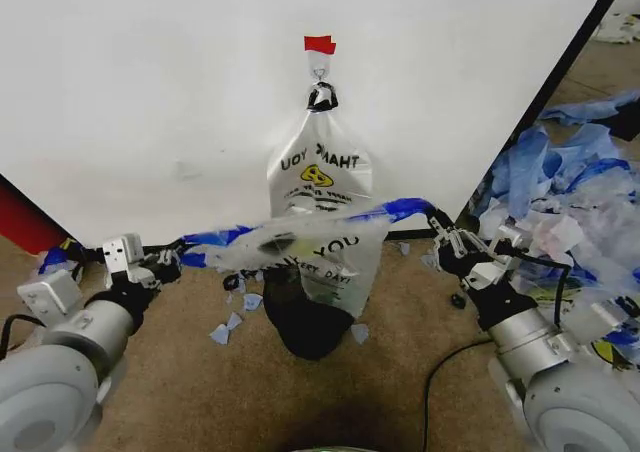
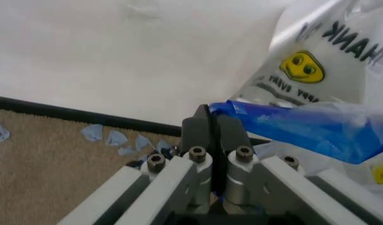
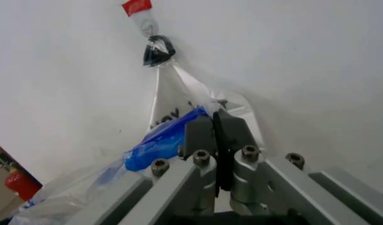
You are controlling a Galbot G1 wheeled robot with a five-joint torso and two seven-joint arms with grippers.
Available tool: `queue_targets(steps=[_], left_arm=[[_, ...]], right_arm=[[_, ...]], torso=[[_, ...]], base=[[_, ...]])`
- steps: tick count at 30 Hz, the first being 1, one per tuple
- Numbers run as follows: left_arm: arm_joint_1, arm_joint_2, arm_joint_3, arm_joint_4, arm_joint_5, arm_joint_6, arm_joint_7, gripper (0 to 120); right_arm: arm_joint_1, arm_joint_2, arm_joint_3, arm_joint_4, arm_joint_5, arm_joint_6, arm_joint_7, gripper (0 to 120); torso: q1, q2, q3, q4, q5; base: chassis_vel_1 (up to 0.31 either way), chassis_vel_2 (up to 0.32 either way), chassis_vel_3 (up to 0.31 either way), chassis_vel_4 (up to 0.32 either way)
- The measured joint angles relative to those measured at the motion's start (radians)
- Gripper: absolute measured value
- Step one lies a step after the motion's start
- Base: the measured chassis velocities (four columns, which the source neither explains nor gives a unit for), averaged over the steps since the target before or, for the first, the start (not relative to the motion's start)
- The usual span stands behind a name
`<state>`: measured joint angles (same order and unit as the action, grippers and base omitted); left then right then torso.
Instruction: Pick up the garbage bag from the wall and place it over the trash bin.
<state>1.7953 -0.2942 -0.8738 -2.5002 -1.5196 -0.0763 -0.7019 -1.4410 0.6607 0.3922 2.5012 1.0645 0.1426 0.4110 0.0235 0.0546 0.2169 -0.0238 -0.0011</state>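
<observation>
both grippers, left gripper point(image 1: 170, 260) and right gripper point(image 1: 441, 234), are pinching the garbage bag point(image 1: 300, 244) handles, stretching it above the trash bin point(image 1: 305, 324); next calls for lowering evenly.

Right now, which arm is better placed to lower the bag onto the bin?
Left, marginally: left pincer, shut on the clear blue-handled plastic bag, sits lower toward the black wire-mesh bin; right pincer clamps the other handle.
</observation>
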Motion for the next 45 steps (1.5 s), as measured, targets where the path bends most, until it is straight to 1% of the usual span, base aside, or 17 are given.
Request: queue_targets(steps=[3, 8, 11, 13, 14, 17, 23, 31, 35, 37, 40, 45], left_arm=[[-0.002, -0.005, 0.023, 0.000, 0.011, 0.002, 0.002, 0], [-0.006, -0.049, 0.119, 0.000, 0.055, 0.018, 0.046, 0], [-0.006, -0.053, 0.138, 0.000, 0.059, 0.022, 0.054, 0], [-0.020, -0.056, 0.177, 0.000, 0.055, 0.029, 0.066, 0], [-0.025, -0.056, 0.182, 0.000, 0.053, 0.029, 0.069, 0], [-0.027, -0.059, 0.190, 0.000, 0.045, 0.029, 0.070, 0], [-0.014, -0.067, 0.220, 0.000, 0.058, 0.037, 0.071, 0], [-0.003, -0.042, 0.224, 0.000, 0.055, 0.047, 0.072, 0], [-0.008, -0.022, 0.145, 0.000, 0.030, 0.021, 0.078, 0], [-0.005, -0.015, 0.132, 0.000, 0.024, 0.023, 0.079, 0], [-0.010, -0.012, 0.155, 0.000, 0.025, 0.026, 0.101, 0], [-0.029, -0.038, 0.193, 0.000, 0.044, 0.013, 0.170, 0]], right_arm=[[0.000, 0.006, -0.014, 0.000, -0.011, 0.000, 0.000, 0], [-0.012, 0.041, -0.083, -0.001, -0.057, -0.011, -0.029, 0], [-0.018, 0.045, -0.093, -0.001, -0.067, -0.012, -0.041, 0], [-0.025, 0.057, -0.113, -0.001, -0.084, -0.020, -0.062, 0], [-0.028, 0.061, -0.116, -0.001, -0.088, -0.022, -0.067, 0], [-0.052, 0.080, -0.121, -0.001, -0.108, -0.024, -0.085, 0], [-0.095, 0.113, -0.120, -0.001, -0.148, -0.021, -0.102, 0], [-0.142, 0.146, -0.124, -0.007, -0.192, -0.013, -0.127, 0], [-0.149, 0.148, -0.110, -0.029, -0.219, 0.038, -0.222, 0], [-0.139, 0.148, -0.103, -0.029, -0.217, 0.043, -0.237, 0], [-0.104, 0.137, -0.082, -0.029, -0.205, 0.045, -0.254, 0], [-0.112, 0.121, -0.051, -0.020, -0.209, 0.052, -0.280, 0]], torso=[[0.000, 0.000, 0.000, 0.0000, 0.0001], [0.000, 0.000, 0.000, 0.0004, -0.0002], [0.000, 0.000, 0.000, 0.0003, -0.0001], [0.000, 0.000, 0.000, 0.0002, -0.0002], [0.000, 0.000, 0.000, 0.0003, -0.0002], [0.000, 0.000, 0.000, 0.0000, 0.0001], [0.000, 0.000, 0.000, 0.0001, -0.0002], [0.000, 0.000, 0.000, 0.0003, -0.0002], [0.000, 0.000, 0.000, 0.0000, 0.0003], [0.000, 0.000, 0.000, 0.0000, 0.0003], [0.000, 0.000, 0.000, 0.0005, -0.0002], [0.000, 0.000, 0.000, 0.0002, -0.0003]], base=[[0.000, 0.000, 0.000, 0.000], [0.000, 0.000, 0.000, 0.000], [0.000, 0.000, 0.000, 0.000], [0.000, 0.000, 0.000, 0.000], [0.000, 0.000, 0.000, 0.000], [0.000, 0.000, 0.000, 0.000], [0.000, 0.000, 0.000, 0.000], [0.000, 0.000, 0.000, 0.000], [0.000, 0.000, 0.000, 0.000], [0.000, 0.000, 0.000, 0.000], [0.000, 0.000, 0.000, 0.000], [0.000, 0.000, 0.000, 0.000]])
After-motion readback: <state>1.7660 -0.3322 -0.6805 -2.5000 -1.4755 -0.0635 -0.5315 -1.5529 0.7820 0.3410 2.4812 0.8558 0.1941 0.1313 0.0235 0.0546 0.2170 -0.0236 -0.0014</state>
